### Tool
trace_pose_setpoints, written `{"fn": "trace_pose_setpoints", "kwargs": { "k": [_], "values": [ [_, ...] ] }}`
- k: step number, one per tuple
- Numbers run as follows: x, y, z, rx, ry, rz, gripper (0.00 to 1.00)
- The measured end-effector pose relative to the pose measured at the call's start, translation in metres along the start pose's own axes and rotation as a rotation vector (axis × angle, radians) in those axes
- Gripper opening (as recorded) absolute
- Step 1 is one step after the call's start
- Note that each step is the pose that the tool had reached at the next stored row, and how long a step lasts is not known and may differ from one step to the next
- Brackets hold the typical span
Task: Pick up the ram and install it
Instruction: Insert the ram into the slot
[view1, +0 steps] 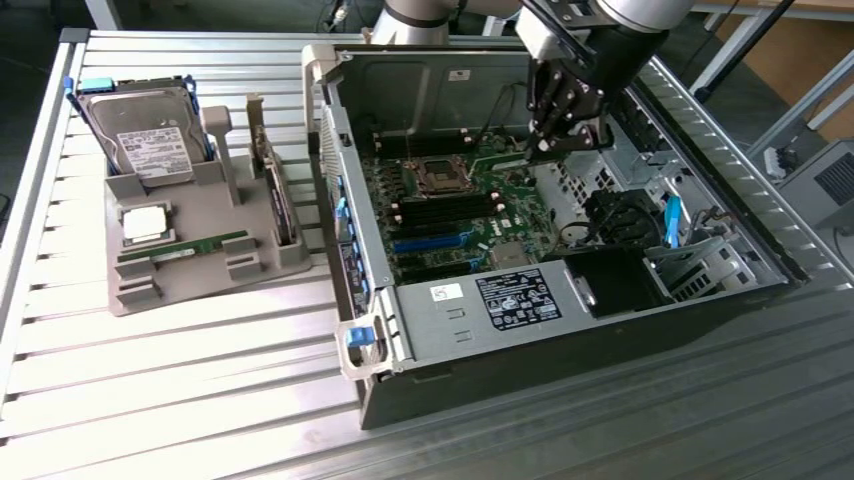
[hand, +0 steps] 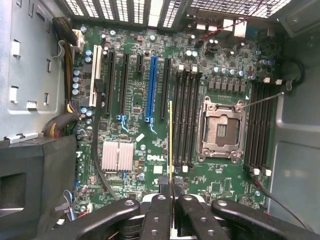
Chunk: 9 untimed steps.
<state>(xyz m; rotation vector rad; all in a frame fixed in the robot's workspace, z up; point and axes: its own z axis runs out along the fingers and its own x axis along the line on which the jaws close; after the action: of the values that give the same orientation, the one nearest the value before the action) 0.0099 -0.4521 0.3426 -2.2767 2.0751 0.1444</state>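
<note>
My gripper (hand: 170, 192) is shut on the ram (hand: 170, 145), which the wrist view shows edge-on as a thin yellow-green line running out from between the fingers. It hangs over the motherboard (hand: 135, 100), just beside the black memory slots (hand: 185, 120) next to the empty CPU socket (hand: 220, 127). Whether it touches a slot I cannot tell. In the exterior view the gripper (view1: 554, 135) is lowered inside the open computer case (view1: 400, 330), above the board's far end.
A grey holder (view1: 200, 275) at the exterior view's left carries a hard drive (view1: 147, 130), a square silver CPU (view1: 144, 222) and another green stick (view1: 187, 247). Inside the case are a heatsink (hand: 118, 156), blue and black expansion slots (hand: 152, 87), cables and the power supply (view1: 514, 297).
</note>
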Motion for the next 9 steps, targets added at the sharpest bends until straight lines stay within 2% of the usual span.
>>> {"fn": "trace_pose_setpoints", "kwargs": {
  "k": [9],
  "values": [
    [0.0004, -0.0001, 0.0041, 0.0000, 0.0001, 0.000, 0.11]
  ]
}}
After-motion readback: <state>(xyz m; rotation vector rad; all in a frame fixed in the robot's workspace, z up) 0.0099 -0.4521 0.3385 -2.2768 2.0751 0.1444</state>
